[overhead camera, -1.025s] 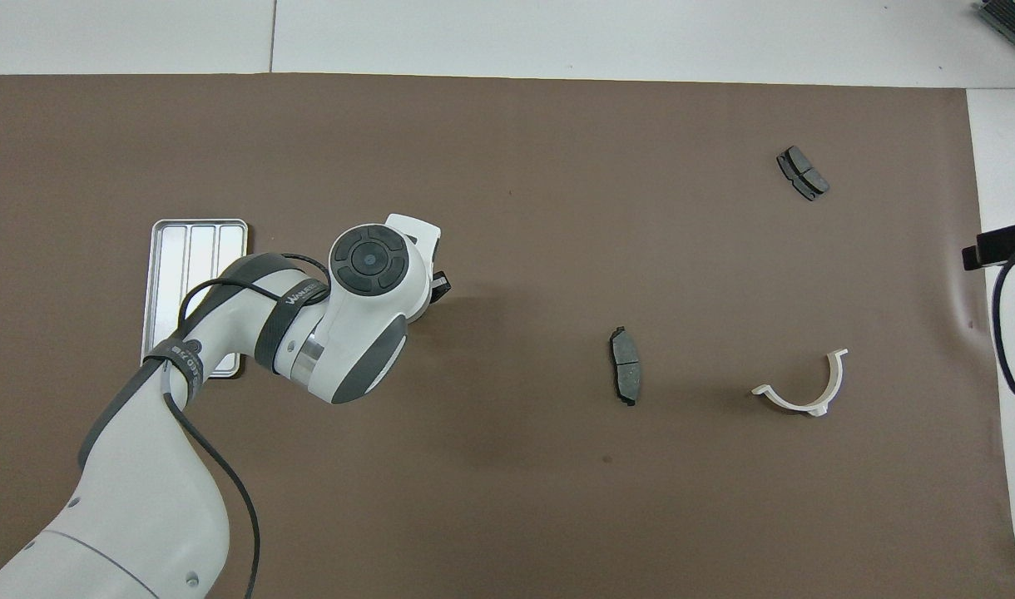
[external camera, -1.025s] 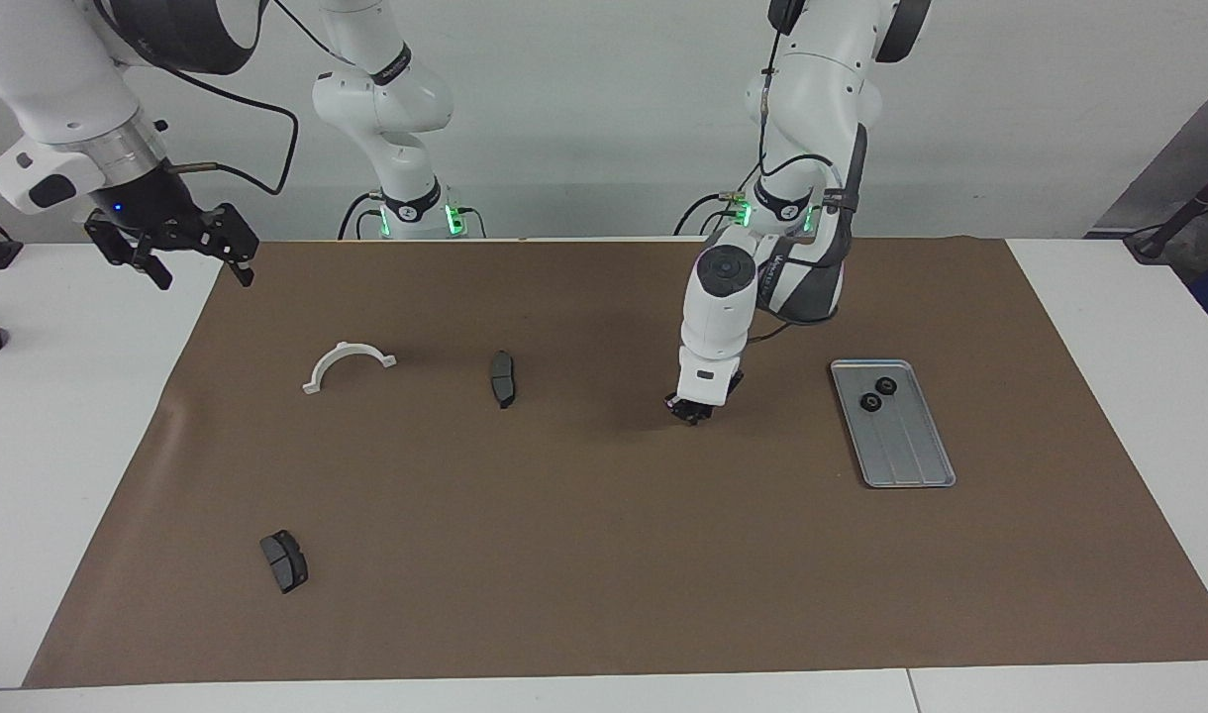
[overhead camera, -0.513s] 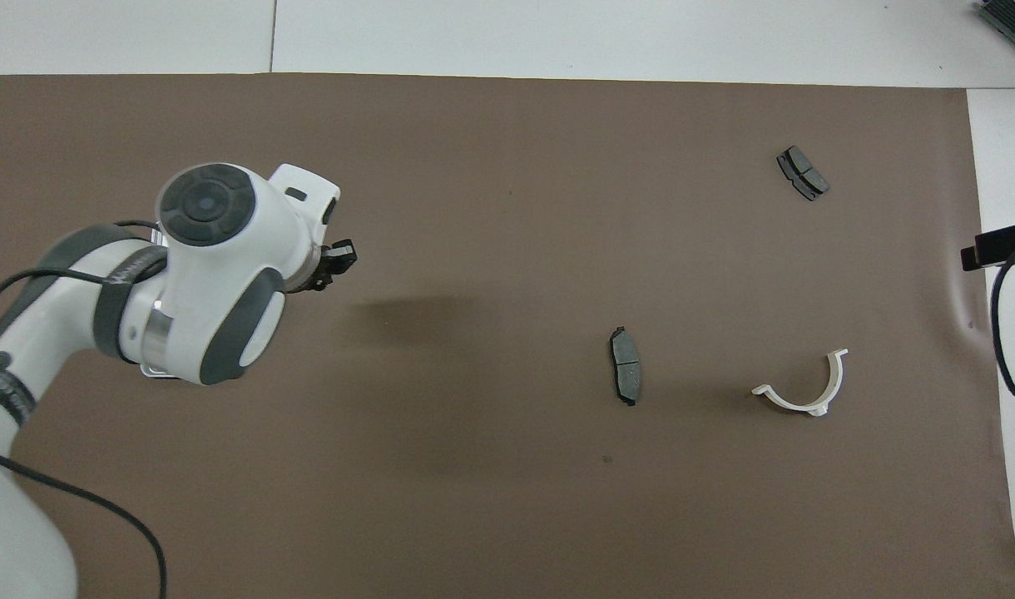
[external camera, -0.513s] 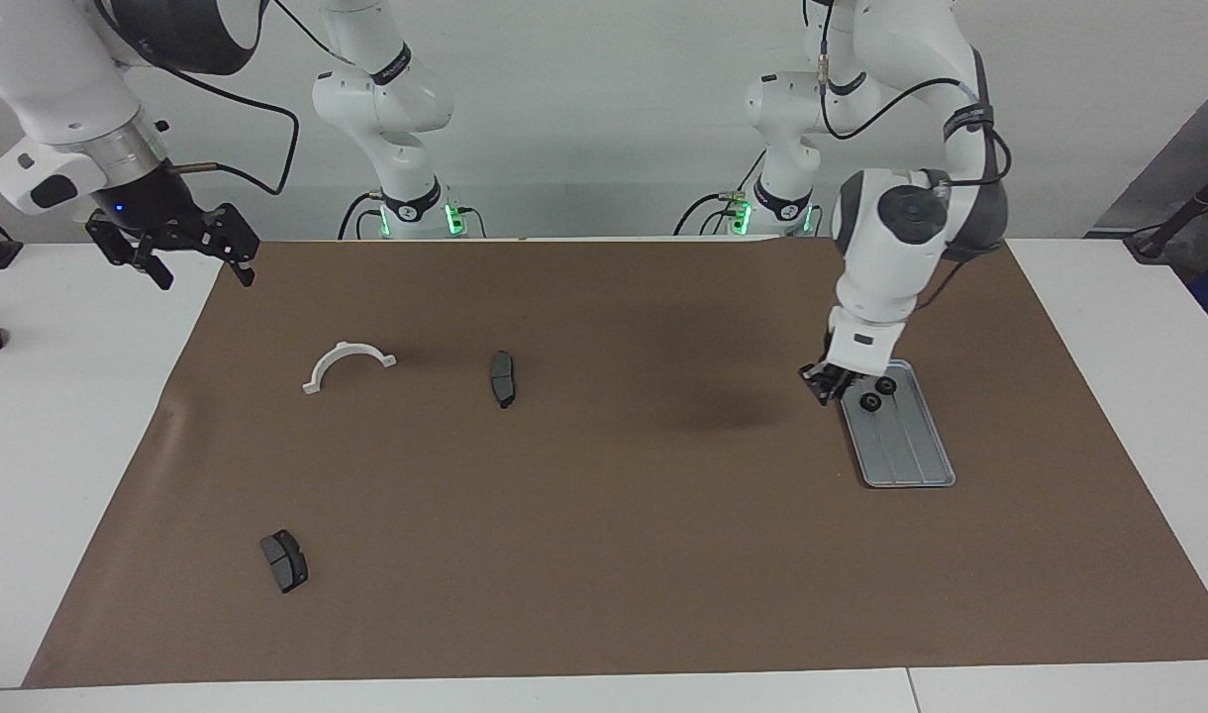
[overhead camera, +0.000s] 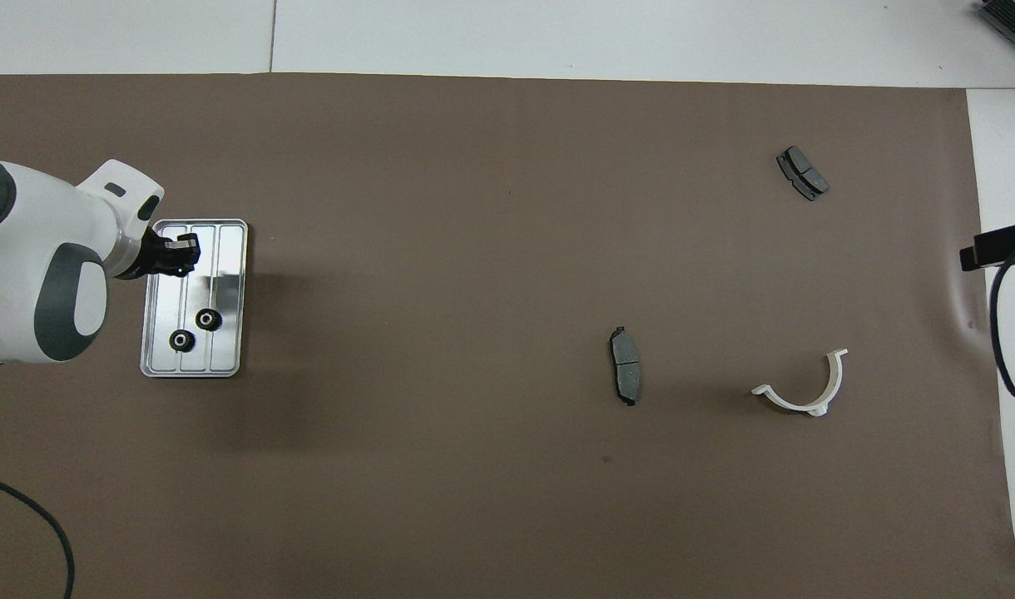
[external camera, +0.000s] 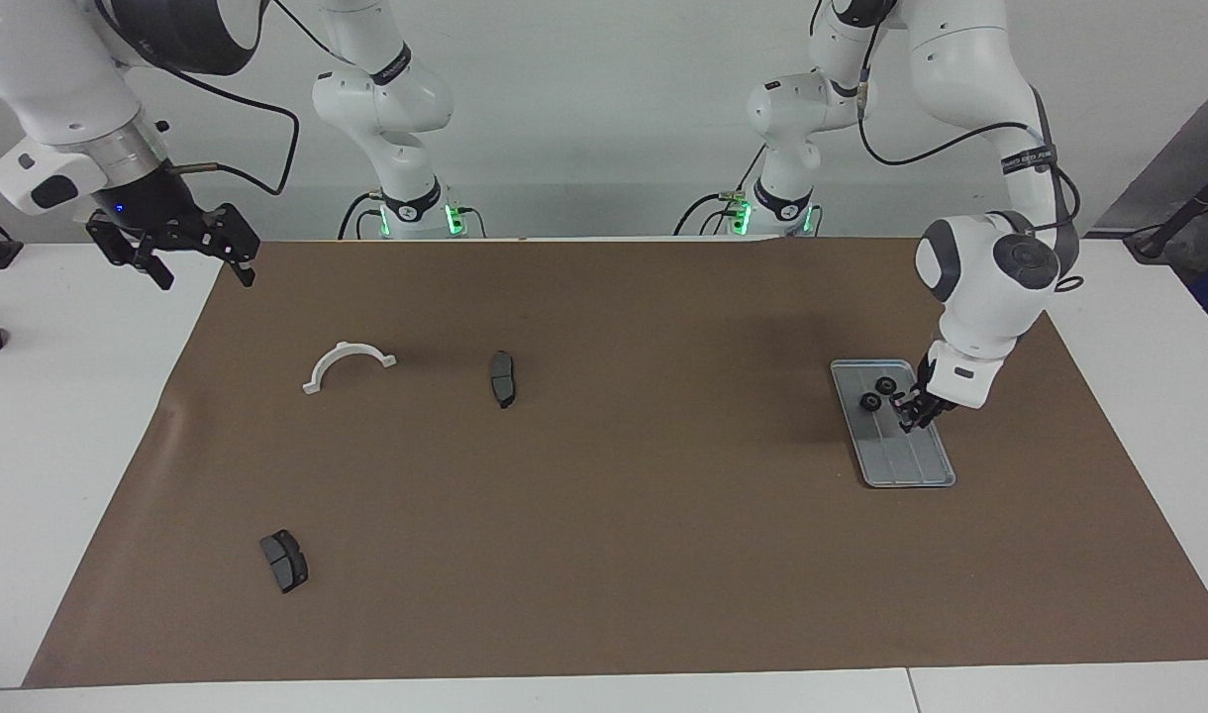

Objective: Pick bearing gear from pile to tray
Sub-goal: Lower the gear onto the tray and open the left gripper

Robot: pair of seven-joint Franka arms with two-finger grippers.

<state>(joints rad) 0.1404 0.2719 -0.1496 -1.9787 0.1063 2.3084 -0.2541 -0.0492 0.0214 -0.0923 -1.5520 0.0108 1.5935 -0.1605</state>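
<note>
Two arms share the work. The left arm reaches over the tray [external camera: 911, 460] at its own end of the surface [external camera: 604, 555], and the right arm hangs idle over its own end. The right claw [external camera: 200, 275] is spread wide and holds nothing. The left claw [external camera: 916, 414] hovers low over the middle of the tray, just beside the rings already there. I cannot tell whether it grips a ring.

The tray lies flat on the brown mat, its long ridges running away from the robots. What remains of the pile [external camera: 386, 416] is scattered well apart toward the right arm's end. There is a white half-ring bracket [external camera: 347, 348], one brake pad [external camera: 503, 378] beside it nearer the middle, and a second brake pad [external camera: 284, 560] farther from the robots. Two black rings [external camera: 869, 401] sit in the tray, close together at the end nearer the robots. No loose ring shows on the mat.

The step in hand looks like the drop-off. To do it well, the left claw should come down until it is just above a bare ridge channel. It should stay clear of the two seated rings so that nothing is knocked. The release should be gentle enough that a round part neither rolls nor bounces over the low rim. A straight lift afterwards would avoid dragging anything out.
</note>
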